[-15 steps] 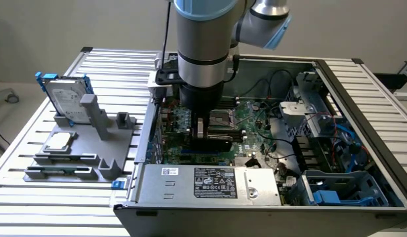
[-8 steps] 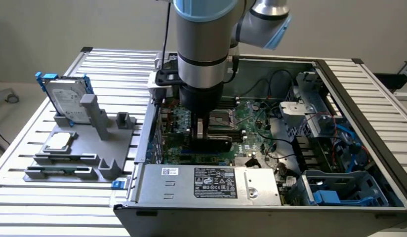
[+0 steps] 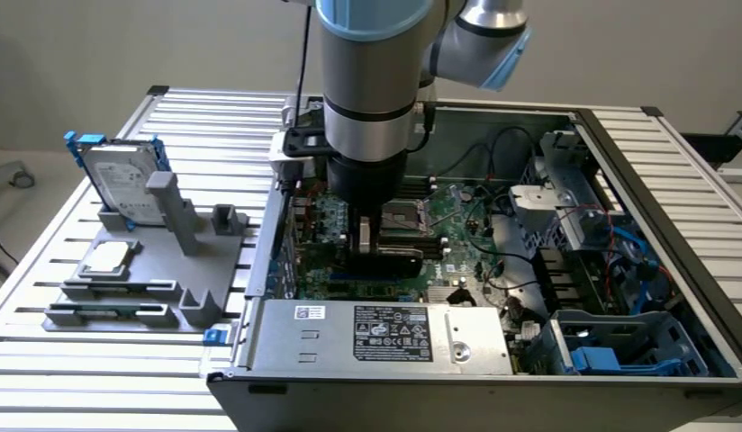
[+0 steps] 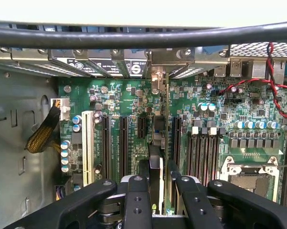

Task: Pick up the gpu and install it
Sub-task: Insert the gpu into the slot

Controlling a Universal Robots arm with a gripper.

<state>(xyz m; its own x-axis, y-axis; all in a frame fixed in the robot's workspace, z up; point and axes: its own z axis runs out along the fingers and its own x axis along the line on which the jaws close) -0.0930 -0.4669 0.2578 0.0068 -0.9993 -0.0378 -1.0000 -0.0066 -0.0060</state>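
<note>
**Ribbed metal worktop (image 3: 203,112), open steel case (image 3: 659,162)**

Your black, blocky fingers (image 4: 136,205) stand partly spread, pinching the gpu (image 4: 157,157), a thin flat card with a rounded black shroud. It stands on edge inside the case, over the long black slots (image 4: 123,143) of the green motherboard (image 4: 119,95); whether it is seated you cannot tell.

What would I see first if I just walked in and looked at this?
The big silver and blue robot arm reaches down into the open computer case. Its tool grips the gpu edge-on by the slots of the green motherboard. On the exterior view's left, a hard drive with blue rails stands in a grey holder.
</note>
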